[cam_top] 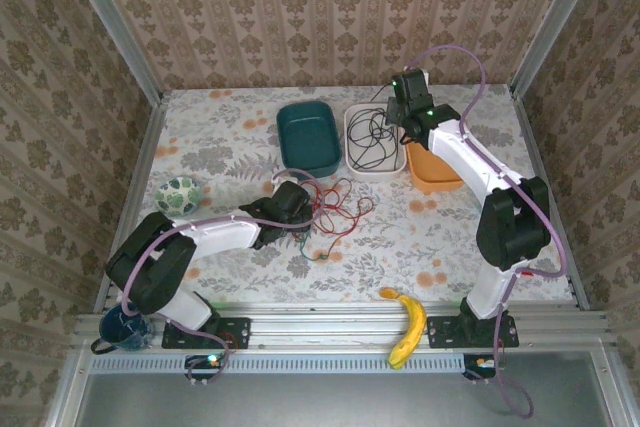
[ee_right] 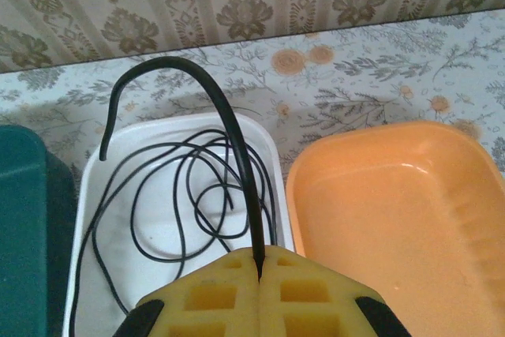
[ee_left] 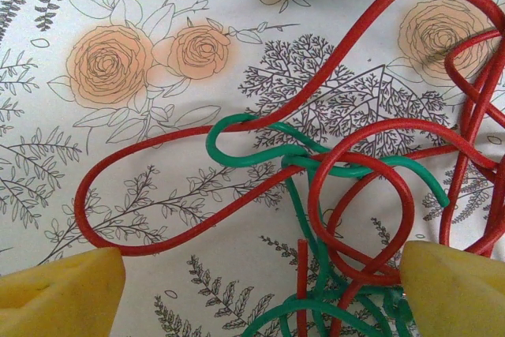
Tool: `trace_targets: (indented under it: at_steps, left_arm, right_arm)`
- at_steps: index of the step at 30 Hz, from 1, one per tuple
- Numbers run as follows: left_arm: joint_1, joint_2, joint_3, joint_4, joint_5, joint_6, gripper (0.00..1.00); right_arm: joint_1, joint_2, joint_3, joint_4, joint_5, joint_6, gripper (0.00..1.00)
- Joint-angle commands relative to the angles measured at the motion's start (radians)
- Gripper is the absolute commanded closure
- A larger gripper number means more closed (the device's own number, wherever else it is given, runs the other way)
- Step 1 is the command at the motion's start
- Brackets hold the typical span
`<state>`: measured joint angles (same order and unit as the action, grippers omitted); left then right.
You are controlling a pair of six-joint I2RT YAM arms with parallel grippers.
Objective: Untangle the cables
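1. The left gripper (ee_left: 256, 293) stood wide open, holding nothing.
2. The red cable (ee_left: 331, 51) and green cable (ee_left: 347, 170) lay knotted together between its fingers and just ahead.
3. The right gripper (ee_right: 259, 262) was clamped shut on the black cable (ee_right: 170, 61), which coiled in the white tray (ee_right: 282, 187) directly ahead.
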<state>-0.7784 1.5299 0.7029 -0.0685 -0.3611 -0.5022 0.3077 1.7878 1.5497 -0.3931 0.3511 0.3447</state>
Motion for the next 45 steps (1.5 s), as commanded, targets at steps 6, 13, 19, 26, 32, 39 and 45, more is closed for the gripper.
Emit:
trace_targets:
  at_steps: [6,13,19,26,32,39,45]
  left_arm:
    - [-0.008,0.015,0.014,-0.070,-0.002,0.021,0.09]
    - [-0.012,0.011,0.015,-0.073,-0.002,0.017,0.08]
    - [-0.019,0.002,0.007,-0.067,-0.002,0.012,0.08]
    - [-0.021,-0.016,0.001,-0.056,-0.021,0.005,0.08]
    - [-0.020,-0.031,-0.017,-0.018,-0.016,-0.006,0.08]
    - [-0.009,-0.081,-0.073,0.070,0.038,-0.007,0.09]
    - [0.020,-0.098,-0.095,0.111,0.094,-0.007,0.10]
  right_arm:
    - [0.004,0.102,-0.035,-0.043,0.005,0.020,1.00]
    - [0.003,0.212,0.000,-0.079,-0.103,0.031,1.00]
    - [0.003,0.245,0.000,-0.068,-0.152,0.055,0.99]
    - [0.003,0.110,-0.040,0.014,-0.091,0.055,0.54]
    - [0.006,-0.004,-0.093,0.022,-0.103,0.051,0.51]
    - [0.038,-0.134,-0.236,0.049,-0.232,0.001,0.51]
    - [0.059,-0.171,-0.305,0.039,-0.403,0.008,0.53]
